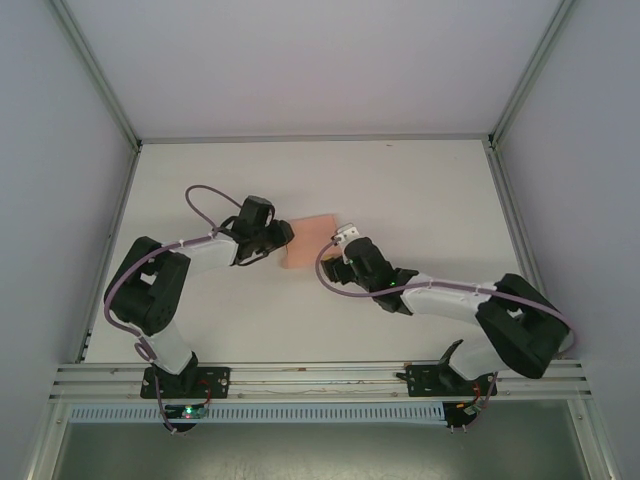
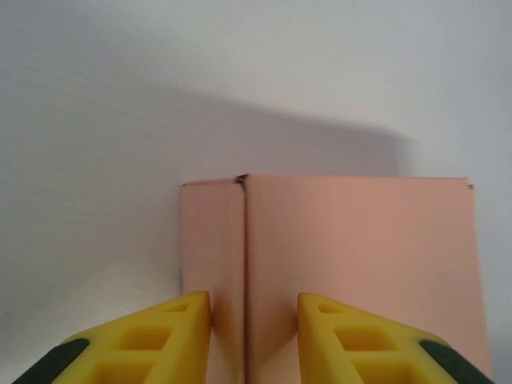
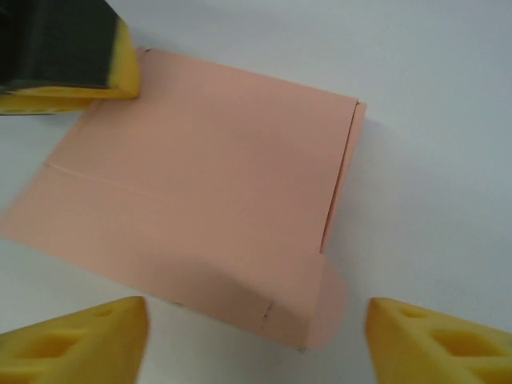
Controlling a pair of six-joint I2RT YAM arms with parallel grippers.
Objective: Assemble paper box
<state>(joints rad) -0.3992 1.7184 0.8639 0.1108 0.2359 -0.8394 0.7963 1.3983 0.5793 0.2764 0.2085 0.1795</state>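
Observation:
The paper box [image 1: 312, 243] is a salmon-pink folded card lying flat near the middle of the white table. My left gripper [image 1: 285, 235] is at its left edge. In the left wrist view the yellow fingers [image 2: 180, 332] stand close on either side of a raised fold of the paper box [image 2: 360, 256], not yet gripping it. My right gripper [image 3: 256, 344] is open at the right end of the box. The rounded tab and near corner of the paper box [image 3: 208, 184] lie just ahead of its wide-apart fingertips, untouched. A finger of the left gripper [image 3: 76, 48] sits on the far corner.
White enclosure walls stand to the left, right and back of the table [image 1: 420, 190]. An aluminium rail [image 1: 320, 375] runs along the near edge where both arm bases are bolted. The right arm's cable [image 1: 335, 285] loops just below the box.

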